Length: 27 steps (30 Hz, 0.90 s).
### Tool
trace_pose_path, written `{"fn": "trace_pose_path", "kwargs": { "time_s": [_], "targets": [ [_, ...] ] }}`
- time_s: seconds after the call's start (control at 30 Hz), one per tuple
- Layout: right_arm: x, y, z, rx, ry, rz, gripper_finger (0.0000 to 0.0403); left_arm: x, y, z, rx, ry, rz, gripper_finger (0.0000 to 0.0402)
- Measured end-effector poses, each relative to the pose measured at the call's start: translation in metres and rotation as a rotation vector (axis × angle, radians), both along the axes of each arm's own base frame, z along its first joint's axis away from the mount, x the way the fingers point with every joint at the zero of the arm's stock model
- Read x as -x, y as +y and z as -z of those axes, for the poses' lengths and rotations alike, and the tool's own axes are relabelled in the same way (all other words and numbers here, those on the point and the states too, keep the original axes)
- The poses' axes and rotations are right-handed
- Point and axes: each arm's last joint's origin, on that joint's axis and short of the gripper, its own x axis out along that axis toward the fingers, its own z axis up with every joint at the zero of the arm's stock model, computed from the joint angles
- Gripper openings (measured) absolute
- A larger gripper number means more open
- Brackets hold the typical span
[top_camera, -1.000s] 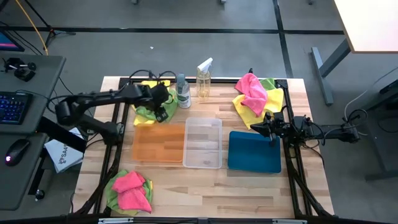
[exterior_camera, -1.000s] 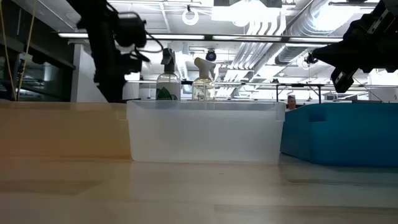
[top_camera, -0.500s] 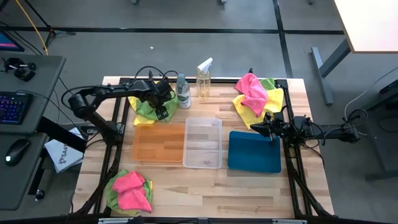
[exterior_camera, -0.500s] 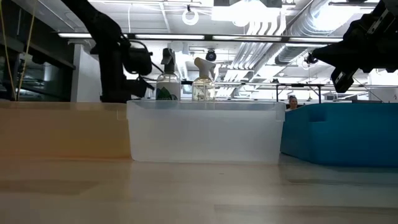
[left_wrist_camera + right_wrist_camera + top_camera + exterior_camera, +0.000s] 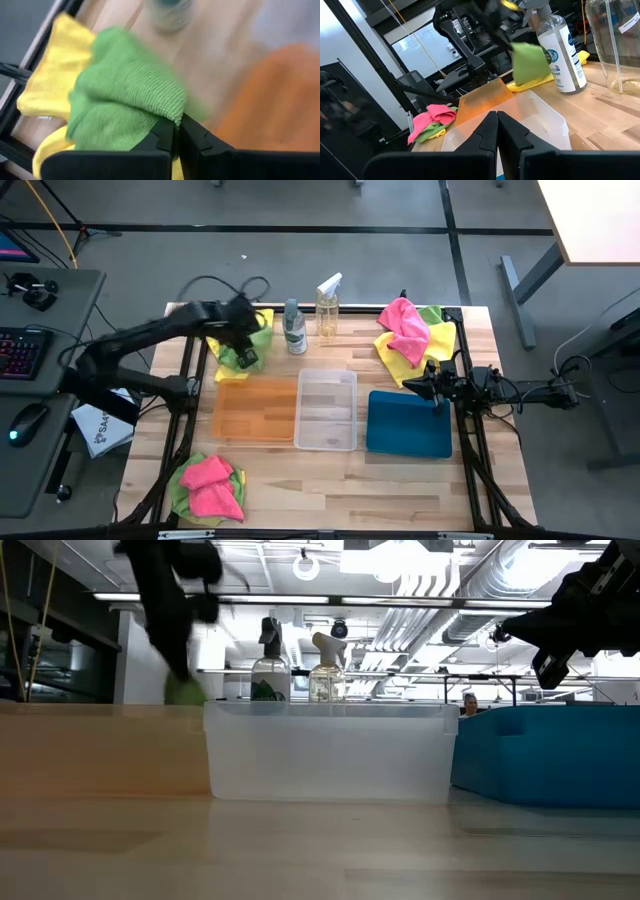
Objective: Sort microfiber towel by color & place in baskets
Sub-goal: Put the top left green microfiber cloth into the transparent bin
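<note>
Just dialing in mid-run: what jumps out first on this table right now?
The left gripper is shut on a lime green towel, lifting it off a yellow towel at the table's far left corner, behind the orange basket. Orange, clear and blue baskets sit in a row at the centre. A bright pink-and-yellow towel pile lies at the far right, and the right gripper waits shut over the blue basket.

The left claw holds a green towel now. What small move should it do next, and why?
Probably lift it a little more, then carry it toward a basket. The left claw is shut on the green towel, which hangs just above the yellow towel by the orange basket. All three baskets look empty, so any could take green. The right claw waits shut by the blue basket.
</note>
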Motion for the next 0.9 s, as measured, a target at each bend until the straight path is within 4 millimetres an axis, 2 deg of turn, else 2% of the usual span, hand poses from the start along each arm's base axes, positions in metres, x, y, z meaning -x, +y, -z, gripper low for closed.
{"fn": "trace_pose_path", "kwargs": {
  "time_s": [0.13,0.23,0.33,0.43,0.53,0.67,0.9],
  "targets": [
    [0.0,0.0,0.0,0.0,0.0,0.0,0.0,0.02,-0.032,-0.061,0.042,-0.253,0.046,0.0001],
    [0.0,0.0,0.0,0.0,0.0,0.0,0.0,0.028,-0.057,-0.104,0.093,-0.501,0.135,0.0001],
    [0.0,0.0,0.0,0.0,0.0,0.0,0.0,0.023,-0.078,-0.139,0.108,-0.707,0.231,0.0],
    [0.0,0.0,0.0,0.0,0.0,0.0,0.0,0.008,-0.095,-0.16,0.052,-0.847,0.32,0.0],
    [0.0,0.0,0.0,0.0,0.0,0.0,0.0,-0.015,-0.108,-0.168,-0.005,-0.938,0.443,0.0],
    [0.0,0.0,0.0,0.0,0.0,0.0,0.0,-0.045,-0.118,-0.167,-0.07,-0.993,0.549,0.0],
    [0.0,0.0,0.0,0.0,0.0,0.0,0.0,-0.093,-0.122,-0.134,-0.095,-0.845,0.577,0.0]
  ]
}}
